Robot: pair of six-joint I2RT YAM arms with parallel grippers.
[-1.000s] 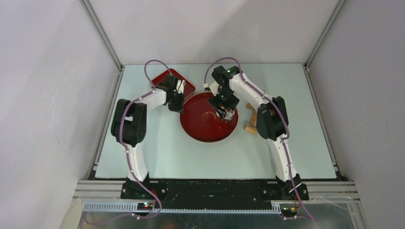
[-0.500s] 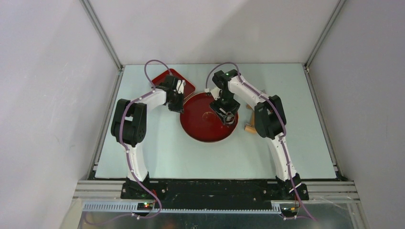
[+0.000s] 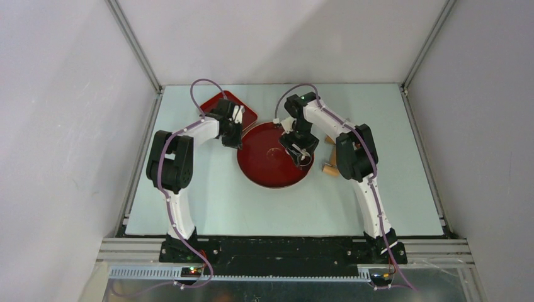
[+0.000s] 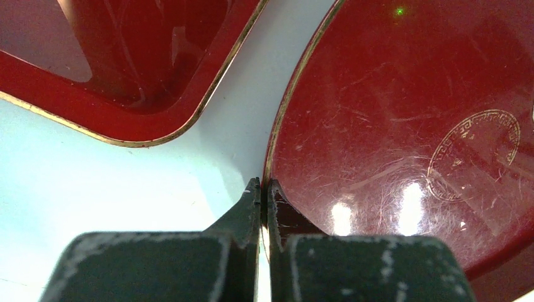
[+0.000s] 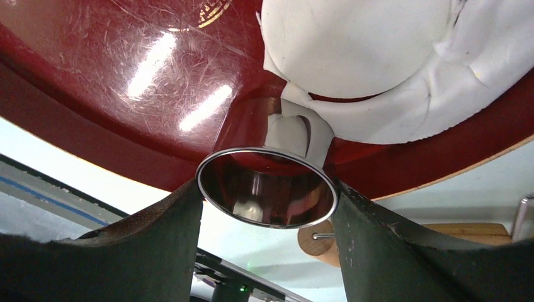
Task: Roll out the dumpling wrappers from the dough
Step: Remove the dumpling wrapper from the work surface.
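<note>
A round red plate (image 3: 264,171) lies mid-table. On its right part lies rolled white dough, with a round dumpling wrapper (image 5: 356,44) cut into it and ragged leftover dough (image 5: 453,82) around it. My right gripper (image 5: 267,189) is shut on a shiny metal ring cutter (image 5: 271,204), held tilted just above the plate's edge, and the dough is mirrored in the cutter's shiny side. My left gripper (image 4: 264,185) is shut on the plate's left rim (image 4: 286,119). From above, the right gripper (image 3: 301,151) hides the dough.
A rectangular red tray (image 3: 247,111) sits behind the left gripper (image 3: 234,139), close to the plate. A wooden rolling pin (image 3: 329,161) lies on the table just right of the plate, under the right arm.
The right wrist has swung a little to the right over the plate with the cutter in its jaws. The left arm has not moved.
</note>
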